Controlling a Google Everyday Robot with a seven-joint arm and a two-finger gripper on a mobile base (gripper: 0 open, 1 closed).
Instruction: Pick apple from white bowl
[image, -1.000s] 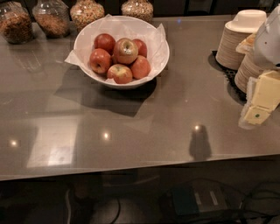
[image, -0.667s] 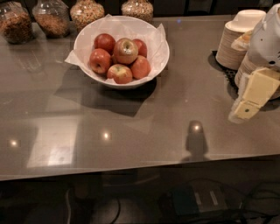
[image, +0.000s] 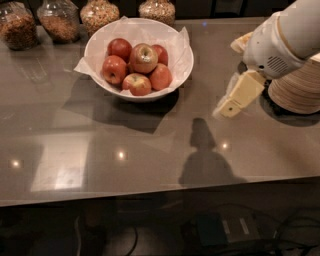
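A wide glossy white bowl (image: 176, 75) lined with crinkled white paper sits on the grey counter at the back left centre. It holds several red apples (image: 143, 57) piled together. My gripper (image: 231, 104) hangs over the counter to the right of the bowl, well apart from it, its cream fingers pointing down and to the left. The white arm comes in from the upper right. The gripper holds nothing that I can see.
Several glass jars (image: 58, 19) of nuts and grains line the counter's far edge behind the bowl. A stack of beige disposable bowls (image: 299, 89) stands at the right, partly behind my arm. The counter's front edge (image: 150, 194) runs along the bottom.
My arm and gripper have moved left and further into view, away from the stacked beige bowls and towards the white bowl. The bowl and apples have not moved.
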